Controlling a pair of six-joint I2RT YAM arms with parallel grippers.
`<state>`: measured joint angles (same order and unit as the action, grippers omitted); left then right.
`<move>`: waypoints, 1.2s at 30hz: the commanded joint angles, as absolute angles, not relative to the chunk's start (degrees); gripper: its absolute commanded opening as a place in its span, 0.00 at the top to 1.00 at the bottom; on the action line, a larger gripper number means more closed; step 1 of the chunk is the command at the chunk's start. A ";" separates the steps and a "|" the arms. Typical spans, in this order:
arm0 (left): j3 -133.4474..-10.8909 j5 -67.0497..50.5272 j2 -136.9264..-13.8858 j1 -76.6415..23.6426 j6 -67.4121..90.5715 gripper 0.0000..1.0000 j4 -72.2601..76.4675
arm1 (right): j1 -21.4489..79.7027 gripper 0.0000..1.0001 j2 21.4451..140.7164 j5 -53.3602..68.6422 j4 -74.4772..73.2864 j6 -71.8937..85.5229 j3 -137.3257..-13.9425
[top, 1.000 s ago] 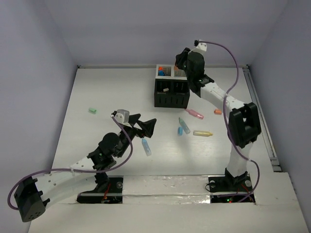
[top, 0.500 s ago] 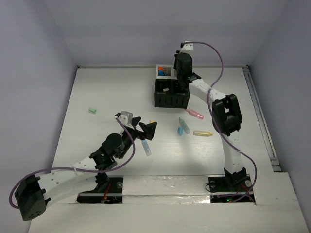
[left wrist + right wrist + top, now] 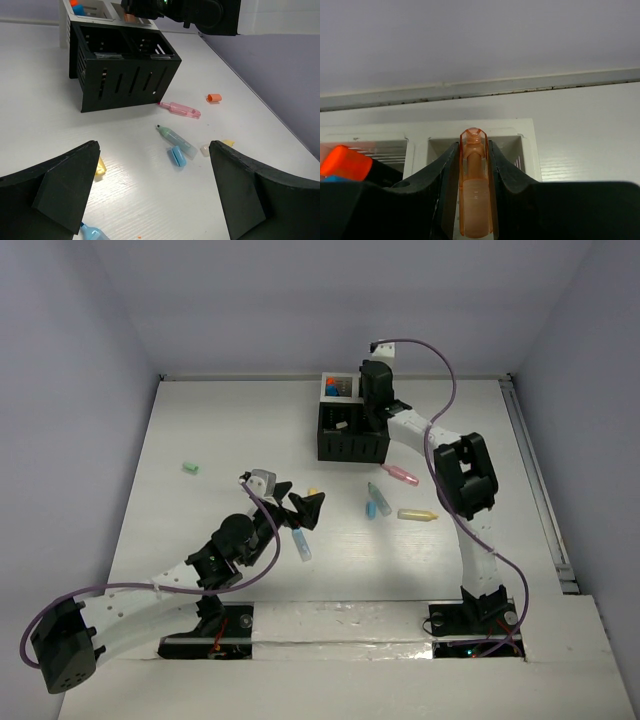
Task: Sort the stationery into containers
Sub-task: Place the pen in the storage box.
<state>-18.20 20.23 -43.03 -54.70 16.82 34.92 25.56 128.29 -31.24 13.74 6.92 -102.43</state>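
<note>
My right gripper (image 3: 474,165) is shut on an orange highlighter (image 3: 474,190) and holds it over the right white compartment of the organizer (image 3: 527,132). In the top view this gripper (image 3: 372,390) is above the black-and-white organizer (image 3: 350,445). My left gripper (image 3: 298,507) is open and empty above the table. Its fingers (image 3: 55,185) frame a teal highlighter (image 3: 176,141), a blue cap (image 3: 176,156) and a pink highlighter (image 3: 180,109). A blue highlighter (image 3: 301,544) lies just below it. A yellow highlighter (image 3: 416,514) lies to the right.
A small green piece (image 3: 190,468) lies at the far left. An orange cap (image 3: 214,98) lies right of the organizer. A small yellow piece (image 3: 100,167) lies by my left finger. Orange and blue caps (image 3: 345,162) stand in the left white compartment.
My right gripper has come down over the organizer's white compartments with the orange highlighter. My left gripper has barely shifted.
</note>
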 commanded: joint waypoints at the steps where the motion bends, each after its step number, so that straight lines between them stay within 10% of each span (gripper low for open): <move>1: -18.55 19.95 -42.54 -54.93 16.61 0.10 37.88 | 25.58 0.78 124.89 -32.34 16.79 7.12 -102.13; 16: -18.46 19.95 -41.92 -54.93 16.52 0.10 37.62 | 25.58 0.33 109.79 -25.24 12.57 10.72 -94.68; 20: -18.63 19.43 -41.57 -54.93 16.70 0.10 37.44 | 25.58 0.45 100.39 -21.63 8.36 14.66 -84.25; 26: -18.54 18.55 -40.43 -54.93 17.14 0.10 37.27 | 25.58 0.96 84.93 -19.07 1.95 18.72 -66.12; 32: -18.37 16.96 -39.90 -54.93 17.58 0.10 37.70 | 20.40 0.95 80.34 -11.87 -8.59 19.51 -55.20; 36: -18.37 16.26 -39.90 -54.93 17.93 0.10 37.97 | 17.49 0.65 80.24 -8.18 -12.48 18.81 -52.83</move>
